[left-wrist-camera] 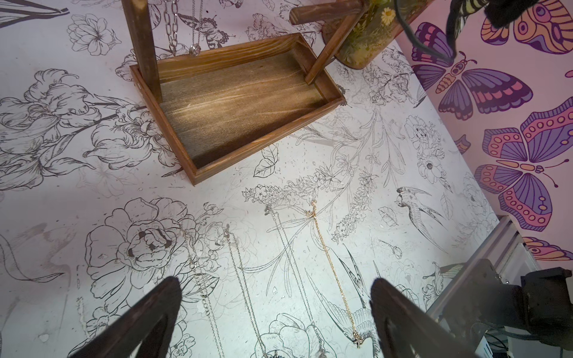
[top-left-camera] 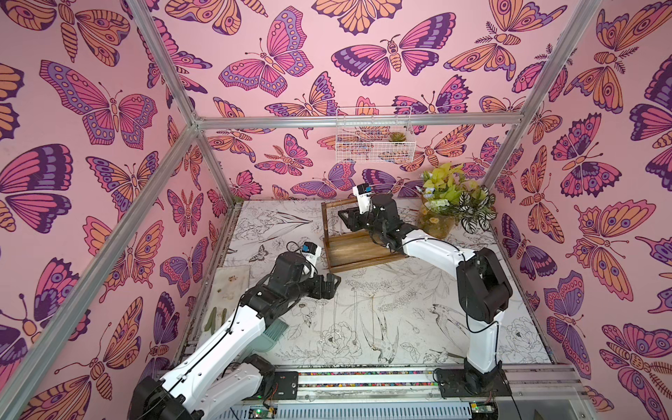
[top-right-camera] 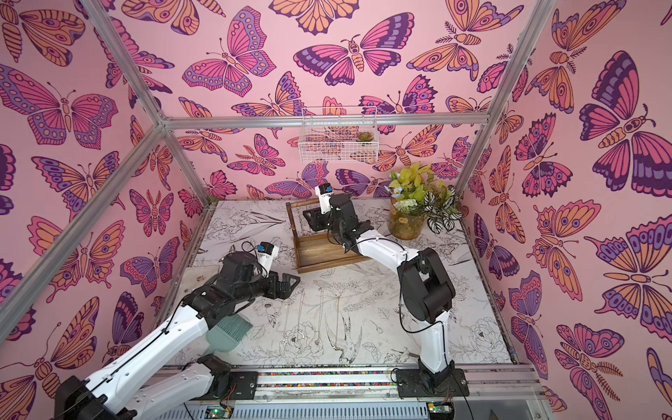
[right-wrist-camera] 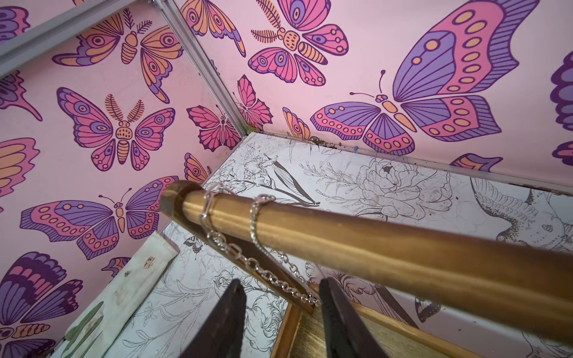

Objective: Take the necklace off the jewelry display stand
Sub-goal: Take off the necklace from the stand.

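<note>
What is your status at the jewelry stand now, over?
Left gripper open, above the table. Right gripper open, jaws either side of the thick chain necklace, hanging on the stand's crossbar. Thinner chain close beside it; may snag.

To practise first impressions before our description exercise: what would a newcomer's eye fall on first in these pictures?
The pink butterfly wallpaper on every wall dominates. Next comes the dark wooden jewelry display stand at the back of the table, with the right tool at its crossbar beside two hanging silver chains. A leafy plant fills the back right corner.
</note>
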Robot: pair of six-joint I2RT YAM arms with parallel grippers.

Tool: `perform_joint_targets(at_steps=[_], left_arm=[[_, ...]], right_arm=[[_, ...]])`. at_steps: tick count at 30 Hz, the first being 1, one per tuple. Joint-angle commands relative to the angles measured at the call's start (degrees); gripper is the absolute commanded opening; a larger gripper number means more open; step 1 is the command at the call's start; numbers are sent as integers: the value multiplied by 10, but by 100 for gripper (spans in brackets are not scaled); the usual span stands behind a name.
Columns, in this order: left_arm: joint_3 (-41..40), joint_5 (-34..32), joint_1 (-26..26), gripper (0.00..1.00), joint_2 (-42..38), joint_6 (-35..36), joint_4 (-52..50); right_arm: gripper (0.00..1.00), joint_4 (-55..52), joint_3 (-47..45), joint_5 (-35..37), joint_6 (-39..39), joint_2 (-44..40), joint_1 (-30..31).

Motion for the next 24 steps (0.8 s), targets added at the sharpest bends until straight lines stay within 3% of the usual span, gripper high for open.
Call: perform_joint_targets(at_steps=[1, 13, 24], left_arm=[[-13, 1, 4, 97, -10, -1, -17], [-21, 4, 8, 98, -18, 3, -20], [-27, 8, 10, 98, -20, 4, -20]], right_arm=[[43, 19, 19, 24, -1, 11, 7], [38, 26, 30, 49, -7, 23, 18], [26, 19, 51, 50, -9, 33, 19]])
